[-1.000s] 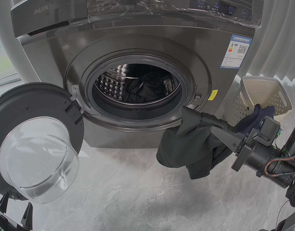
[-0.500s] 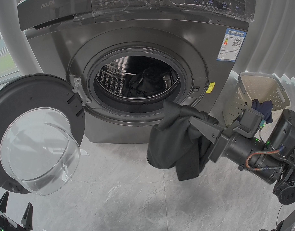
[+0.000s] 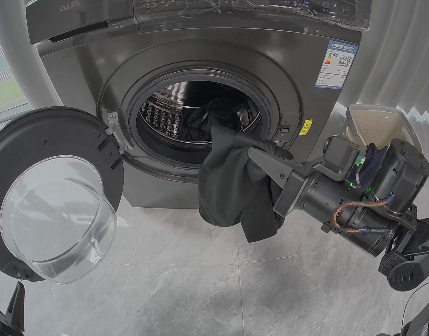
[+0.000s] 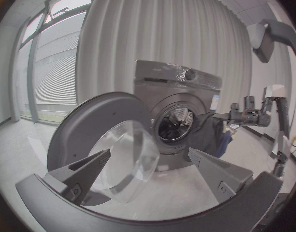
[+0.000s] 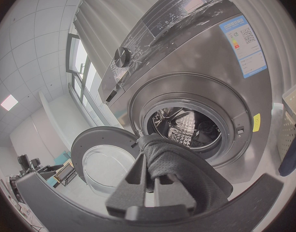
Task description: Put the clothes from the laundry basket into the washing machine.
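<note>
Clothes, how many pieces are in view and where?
3: a black garment in the right gripper at the washing machine's opening, dark clothing inside the drum, a navy piece hanging on the laundry basket. More may be hidden in the drum or basket.

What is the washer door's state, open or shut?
Open: the door is swung wide to the left, clear of the drum, whose opening shows dark clothes inside.

We look down from the head onto the washing machine [image 3: 200, 52]. Beyond the left fingers [image 4: 83, 168] it stands far off; beyond the right fingers [image 5: 138, 181], close. All share its drum [image 3: 163, 117].
</note>
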Robot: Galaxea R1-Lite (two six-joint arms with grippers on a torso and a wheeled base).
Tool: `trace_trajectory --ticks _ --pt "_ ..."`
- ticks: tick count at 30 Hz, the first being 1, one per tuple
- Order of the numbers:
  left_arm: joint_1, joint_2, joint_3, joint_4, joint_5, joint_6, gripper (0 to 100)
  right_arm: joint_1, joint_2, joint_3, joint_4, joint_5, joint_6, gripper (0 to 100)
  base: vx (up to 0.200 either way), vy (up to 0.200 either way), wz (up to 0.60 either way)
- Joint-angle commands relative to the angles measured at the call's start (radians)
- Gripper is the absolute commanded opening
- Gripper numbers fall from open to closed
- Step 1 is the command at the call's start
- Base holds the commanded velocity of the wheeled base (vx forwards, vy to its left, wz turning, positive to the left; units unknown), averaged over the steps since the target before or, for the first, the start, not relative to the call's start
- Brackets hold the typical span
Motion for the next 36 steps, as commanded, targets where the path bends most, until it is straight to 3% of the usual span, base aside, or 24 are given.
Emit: trace_trajectory --ticks 1,4,7,9,12,15,22,25,29,36 --pt "0.0 0.182 0.083 0.016 -0.302 0.016 100 0.021 0.067 -0.109 0.0 -0.01 0.0 0 0.0 0.0 0.0" --pt "0.007 0.238 0.083 0.014 -0.415 0.016 100 0.03 0.07 -0.128 0.001 -0.018 0.0 0 0.0 0.0 0.0" --pt "-0.01 0.379 0.044 -0.038 -0.464 0.025 100 0.028 0.098 -0.154 -0.003 -0.019 0.006 0 0.0 0.0 0.0" --pt "-0.022 0.488 0.022 -0.112 -0.47 0.04 100 0.03 0.12 -0.163 -0.014 -0.021 0.008 0 0.0 0.0 0.0" --pt "-0.056 0.669 -0.007 -0.28 -0.467 0.047 100 0.03 0.14 -0.184 -0.017 -0.021 0.011 0 0.0 0.0 0.0" --pt "-0.142 0.845 -0.047 -0.424 -0.457 0.039 100 0.028 0.146 -0.189 -0.029 -0.024 0.009 0 0.0 0.0 0.0" --pt "-0.356 1.103 -0.114 -0.489 -0.38 0.028 100 0.015 0.129 -0.169 -0.031 -0.033 0.009 0 0.0 0.0 0.0" --pt "-0.413 1.199 -0.144 -0.538 -0.358 0.005 100 0.011 0.113 -0.167 -0.029 -0.033 0.011 0 0.0 0.0 0.0" --pt "-0.435 1.336 -0.176 -0.676 -0.355 -0.019 100 0.013 0.11 -0.169 -0.029 -0.031 0.011 0 0.0 0.0 0.0" --pt "-0.435 1.531 -0.193 -0.895 -0.311 -0.026 100 0.018 0.113 -0.183 -0.031 -0.027 0.009 0 0.0 0.0 0.0"
